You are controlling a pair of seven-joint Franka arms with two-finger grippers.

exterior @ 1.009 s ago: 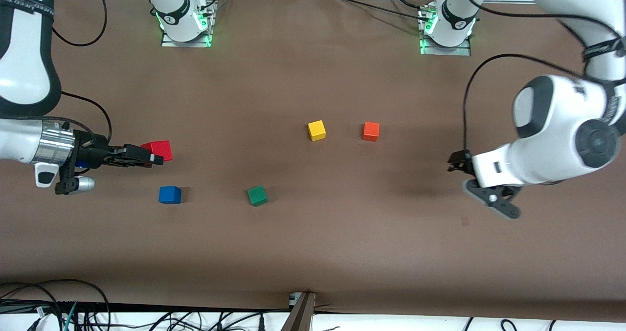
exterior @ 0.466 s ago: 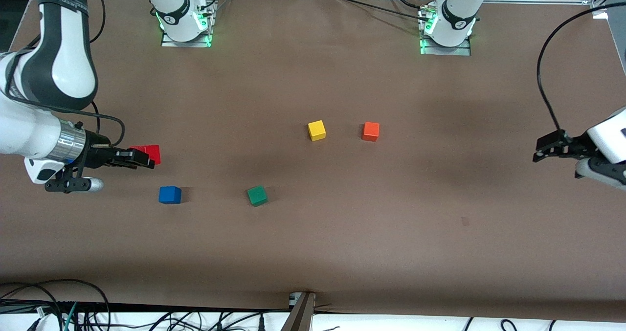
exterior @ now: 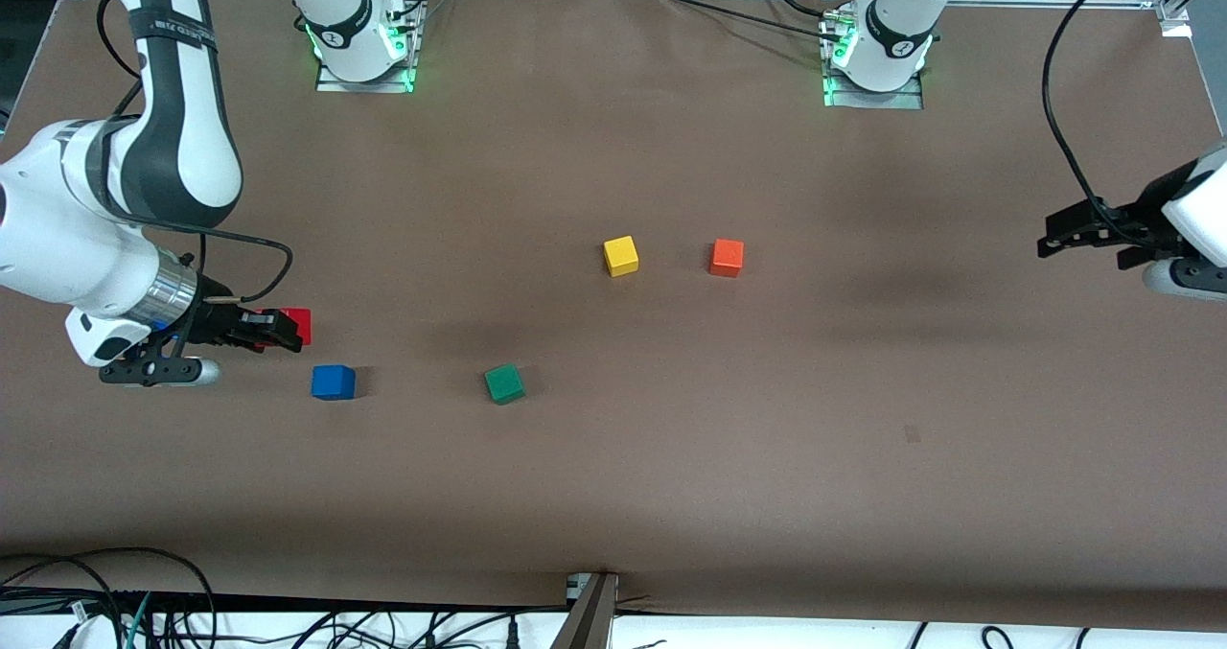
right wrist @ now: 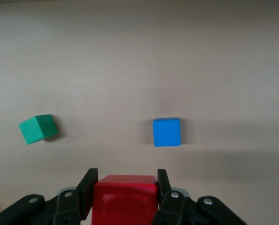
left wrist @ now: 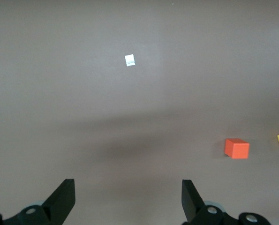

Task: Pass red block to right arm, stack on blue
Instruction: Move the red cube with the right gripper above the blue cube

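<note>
My right gripper (exterior: 285,332) is shut on the red block (exterior: 298,322) and holds it above the table close to the blue block (exterior: 333,382), not over it. In the right wrist view the red block (right wrist: 124,199) sits between the two black fingers (right wrist: 88,185) of my right gripper (right wrist: 124,182). The blue block (right wrist: 167,132) lies on the table ahead of them. My left gripper (exterior: 1047,243) is open and empty over the left arm's end of the table. In the left wrist view its jaws (left wrist: 127,190) stand wide apart over bare table.
A green cube (exterior: 504,382) lies beside the blue block, toward the table's middle, and also shows in the right wrist view (right wrist: 38,128). A yellow cube (exterior: 621,255) and an orange cube (exterior: 727,257) lie mid-table. The orange cube (left wrist: 236,148) also shows in the left wrist view.
My right gripper has drawn back toward the right arm's end of the table with the red block, ending closer to the blue block. My left arm has pulled away toward its own end of the table.
</note>
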